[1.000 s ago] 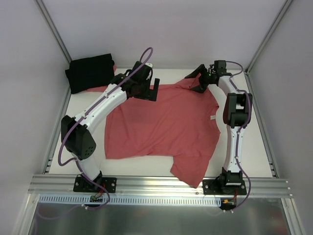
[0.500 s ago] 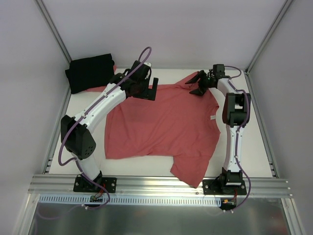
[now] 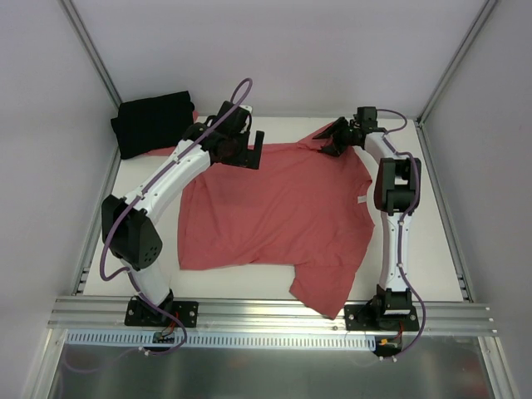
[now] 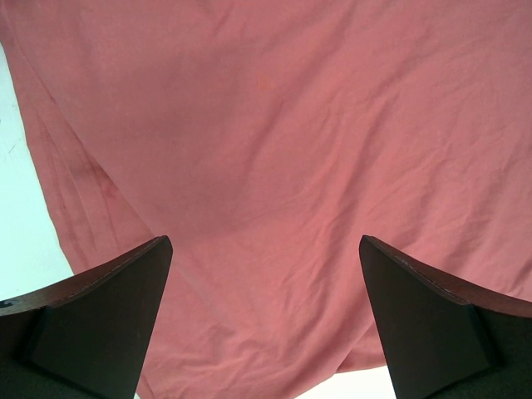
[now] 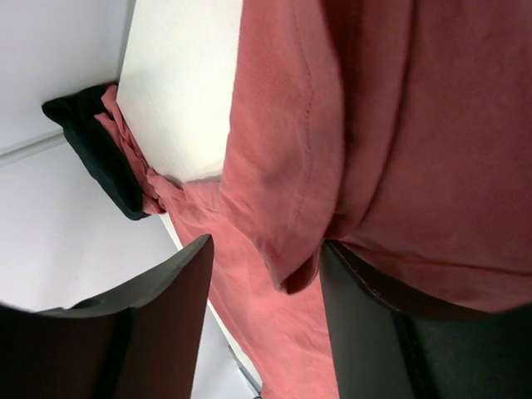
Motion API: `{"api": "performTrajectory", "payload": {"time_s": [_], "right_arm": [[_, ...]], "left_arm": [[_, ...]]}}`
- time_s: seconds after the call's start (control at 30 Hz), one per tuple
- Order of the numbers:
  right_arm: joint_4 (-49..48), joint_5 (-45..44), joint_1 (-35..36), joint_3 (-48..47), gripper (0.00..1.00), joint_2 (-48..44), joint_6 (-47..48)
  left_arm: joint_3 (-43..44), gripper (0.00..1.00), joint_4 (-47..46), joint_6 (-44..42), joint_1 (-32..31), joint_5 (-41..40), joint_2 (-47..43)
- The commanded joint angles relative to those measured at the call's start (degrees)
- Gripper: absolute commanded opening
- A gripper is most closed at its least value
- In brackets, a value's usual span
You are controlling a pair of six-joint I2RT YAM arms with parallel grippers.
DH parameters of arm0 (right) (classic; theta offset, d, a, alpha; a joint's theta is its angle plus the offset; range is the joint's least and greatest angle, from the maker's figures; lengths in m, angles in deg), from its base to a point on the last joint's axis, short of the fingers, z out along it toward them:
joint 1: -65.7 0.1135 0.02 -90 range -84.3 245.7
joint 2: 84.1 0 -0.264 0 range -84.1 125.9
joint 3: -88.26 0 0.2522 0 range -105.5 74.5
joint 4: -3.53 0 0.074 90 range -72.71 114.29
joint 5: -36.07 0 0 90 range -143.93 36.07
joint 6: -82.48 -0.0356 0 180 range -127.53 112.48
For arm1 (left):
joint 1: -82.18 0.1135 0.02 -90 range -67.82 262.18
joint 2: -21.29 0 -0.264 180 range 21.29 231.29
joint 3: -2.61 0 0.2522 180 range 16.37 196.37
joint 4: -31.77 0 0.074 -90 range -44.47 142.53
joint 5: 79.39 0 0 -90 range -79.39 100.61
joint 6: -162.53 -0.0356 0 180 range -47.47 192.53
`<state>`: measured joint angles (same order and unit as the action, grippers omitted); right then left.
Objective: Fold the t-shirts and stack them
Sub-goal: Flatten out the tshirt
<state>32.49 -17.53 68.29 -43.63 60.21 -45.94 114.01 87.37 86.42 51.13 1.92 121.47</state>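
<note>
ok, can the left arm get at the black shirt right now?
Probably yes. The left claw is open and empty over the coral shirt; the black shirt lies folded in the far left corner, close beside that arm, with nothing between them.

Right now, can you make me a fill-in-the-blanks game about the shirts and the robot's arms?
1. The spread-out shirt is ___.
2. The folded shirt in the far left corner is ___.
3. The left end effector hangs over the spread-out shirt with its jaws ___.
4. The right end effector is at the spread-out shirt's far ___ corner.
Missing words: red; black; open; right.
</note>
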Motion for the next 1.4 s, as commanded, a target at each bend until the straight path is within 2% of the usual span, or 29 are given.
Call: {"api": "performTrajectory", "payload": {"time_s": [0.0,0.07,0.1,0.13,0.17,0.4,0.53,0.7,0.87,0.9,0.93,0.97,1.0,1.03,1.07,1.37], "right_arm": [[-2.81,-1.77,0.66,-3.69,0.56,0.88,-2.54],[-2.90,-1.86,0.84,-4.13,0.46,1.32,-2.98],[-3.24,-1.86,0.84,-4.22,0.37,1.41,-3.16],[-3.68,-1.86,0.75,-4.22,0.15,1.50,-3.25],[-3.77,-1.86,0.84,-4.22,0.02,1.50,-3.42],[-7.46,-1.25,1.36,-4.39,0.00,1.76,-4.56],[-16.32,-0.28,2.33,-4.74,0.01,2.73,-6.93],[-19.41,0.60,3.38,-11.05,0.01,7.73,-10.09],[-26.61,0.69,4.00,-13.80,0.05,11.78,-14.84],[-28.11,0.51,4.00,-13.71,0.08,12.48,-16.07],[-31.17,0.25,4.09,-13.62,0.34,12.75,-16.34],[-33.11,-0.19,4.09,-13.45,0.65,12.84,-16.34],[-34.78,-1.32,4.09,-13.19,0.78,13.01,-16.08],[-36.45,-1.86,4.09,-13.36,0.95,13.10,-15.82],[-37.17,-3.17,4.09,-13.71,1.00,13.10,-15.38],[-34.20,-6.52,1.90,-17.49,0.99,10.39,-9.76]], "left_arm": [[-0.79,0.99,-0.10,-0.80,1.25,1.66,-1.48],[-1.14,0.99,-0.18,-0.62,1.60,2.09,-1.57],[-1.23,0.99,-0.18,-0.62,1.69,2.10,-1.57],[-1.49,0.99,-0.36,-0.53,1.87,2.18,-1.57],[-1.67,0.99,-0.45,-0.53,1.96,2.27,-1.66],[-3.34,0.99,-0.89,-0.09,2.92,3.15,-2.62],[-4.22,0.99,-1.15,0.08,3.19,3.76,-2.80],[-4.74,0.99,-1.06,0.00,3.27,3.68,-3.06],[-5.97,0.99,-0.36,0.52,3.19,3.77,-3.41],[-6.24,0.99,-0.19,0.61,3.19,3.94,-3.50],[-6.67,0.99,-0.27,0.70,3.19,3.94,-3.59],[-6.85,0.99,-0.10,0.70,3.27,4.03,-3.68],[-6.94,0.99,-0.01,0.70,3.27,4.03,-3.76],[-7.20,0.99,0.16,0.70,3.27,4.03,-3.77],[-7.29,0.99,0.51,0.70,3.27,3.86,-3.77],[-7.21,0.99,1.05,1.05,3.27,3.59,-3.24]]}}
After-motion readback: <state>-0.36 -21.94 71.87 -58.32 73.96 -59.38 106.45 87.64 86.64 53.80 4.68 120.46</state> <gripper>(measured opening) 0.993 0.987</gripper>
